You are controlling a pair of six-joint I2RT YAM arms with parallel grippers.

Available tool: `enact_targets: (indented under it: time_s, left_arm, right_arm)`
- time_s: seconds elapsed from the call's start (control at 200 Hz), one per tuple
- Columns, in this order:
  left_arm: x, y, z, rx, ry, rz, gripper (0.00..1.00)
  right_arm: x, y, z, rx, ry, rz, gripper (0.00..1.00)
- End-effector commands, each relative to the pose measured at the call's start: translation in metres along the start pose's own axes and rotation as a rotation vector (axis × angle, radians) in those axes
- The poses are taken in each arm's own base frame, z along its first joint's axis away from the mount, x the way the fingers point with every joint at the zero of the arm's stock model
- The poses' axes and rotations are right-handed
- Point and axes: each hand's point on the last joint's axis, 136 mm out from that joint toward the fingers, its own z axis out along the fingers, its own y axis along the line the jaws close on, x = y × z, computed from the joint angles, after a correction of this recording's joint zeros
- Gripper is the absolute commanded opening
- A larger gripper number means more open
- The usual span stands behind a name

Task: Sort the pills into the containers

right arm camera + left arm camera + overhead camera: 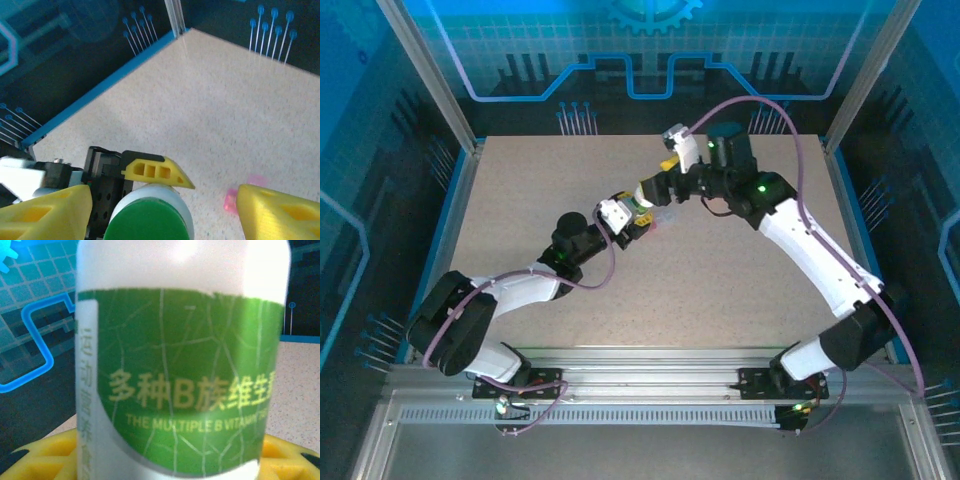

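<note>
white bottle: the white bottle (185,390) with the green vitamin label is up in the air over mid-worktop, gripped by one arm, green cap (145,220) on.
left end effector: the left end effector (165,460) is clenched on the bottle's body, with yellow fingers (40,460) low on both sides. My guess is it's acting as a vise so the bottle can't spin.
right end effector: the right end effector (165,200) is spread wide, straddling the cap from above without touching. Looks lined up to twist it off.
pink vial: the pink vial (231,200) is on the worktop below and to the right of the bottle, not touching it. Too blurry to say if it's upright.
room: the worktop (210,115) is bare past the bottle out to the blue edge rail (100,90). The only tight spot is around the cap.
risk: the vial is well below the right finger's path and shouldn't get knocked.
</note>
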Motion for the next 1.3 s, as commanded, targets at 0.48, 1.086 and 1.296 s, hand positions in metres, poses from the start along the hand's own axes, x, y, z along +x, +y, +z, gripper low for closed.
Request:
enact_targets:
  time_s: [0.48,1.086,1.296]
  left_arm:
    - [0.002,0.009,0.004,-0.070,-0.024,0.075,0.00]
    - [-0.002,-0.001,-0.002,-0.030,-0.071,0.059,0.46]
    - [0.001,-0.005,-0.002,-0.002,-0.065,-0.005,0.64]
  right_arm:
    - [0.052,0.002,0.035,-0.042,0.280,0.228,0.69]
    - [0.044,0.018,0.021,-0.281,0.245,0.261,0.37]
    - [0.035,0.026,0.009,-0.352,0.211,0.131,0.34]
